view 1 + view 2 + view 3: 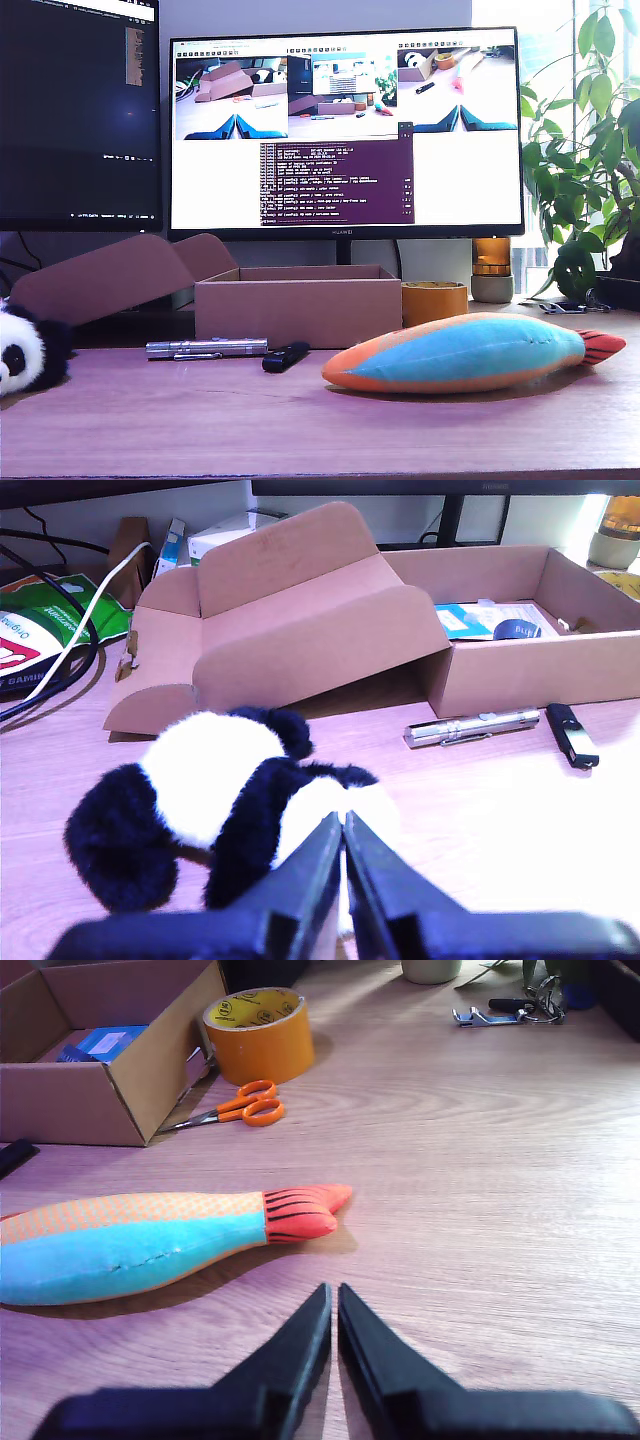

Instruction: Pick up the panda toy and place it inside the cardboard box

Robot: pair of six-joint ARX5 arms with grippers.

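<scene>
My first gripper closed, empty, just short of fluffy black-and-white plush panda toy (exterior view's left): open wide, grip body, then shallow brown cardboard box.

low exterior view sits at desk height, facing the monitor across the table. first wrist view looks down along my first gripper, close on the panda toy. second wrist view looks past the plush fish. all share the cardboard box.
</scene>
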